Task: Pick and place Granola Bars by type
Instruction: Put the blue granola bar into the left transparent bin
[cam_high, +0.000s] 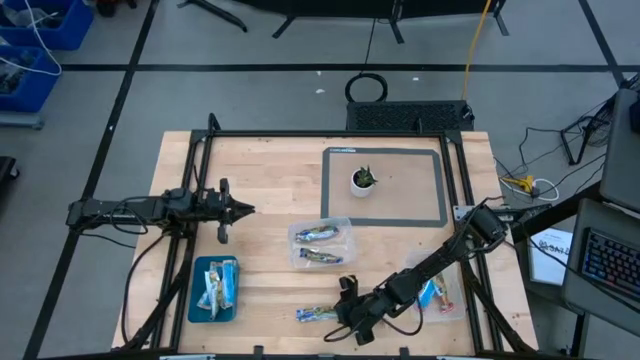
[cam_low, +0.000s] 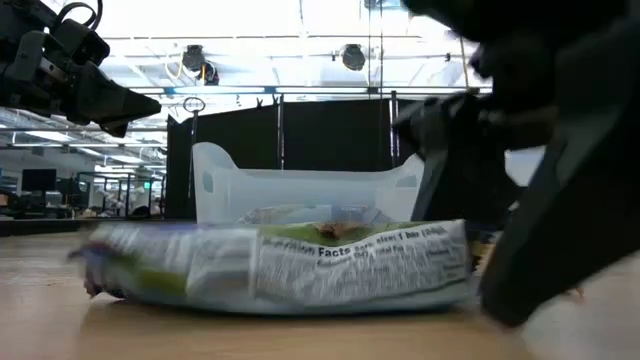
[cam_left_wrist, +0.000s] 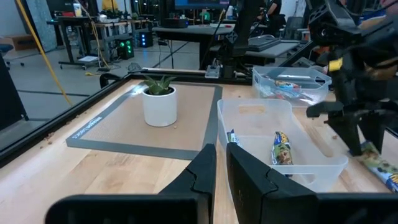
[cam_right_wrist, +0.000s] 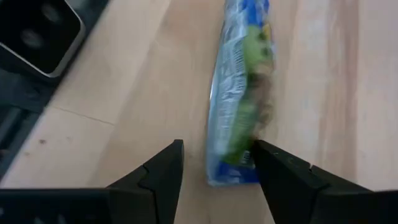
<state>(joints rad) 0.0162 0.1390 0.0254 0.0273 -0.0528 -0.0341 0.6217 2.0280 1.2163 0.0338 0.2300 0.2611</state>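
Observation:
A granola bar with a blue, white and green wrapper (cam_high: 315, 315) lies flat on the table near its near edge; the low view shows this bar (cam_low: 290, 265) close up. My right gripper (cam_high: 346, 308) is low beside it and open. In the right wrist view the right gripper (cam_right_wrist: 217, 149) has a finger on each side of the bar's near end (cam_right_wrist: 231, 171). My left gripper (cam_high: 243, 210) hangs shut above the table's left part and holds nothing; its fingers (cam_left_wrist: 221, 152) point toward the tubs. My right gripper is open around the bar's near end (cam_right_wrist: 231, 171), coming in low along the bar's length. One finger (cam_right_wrist: 264, 158) stands right against the wrapper; I cannot tell whether it touches. The bar lies flat on the table.
A clear tub (cam_high: 322, 243) at mid-table holds bars. A second clear tub (cam_high: 438, 297) with red and blue bars sits under my right arm. A blue tray (cam_high: 215, 290) at the near left holds bars. A white plant pot (cam_high: 362, 180) stands on a grey-bordered mat (cam_high: 440, 190).

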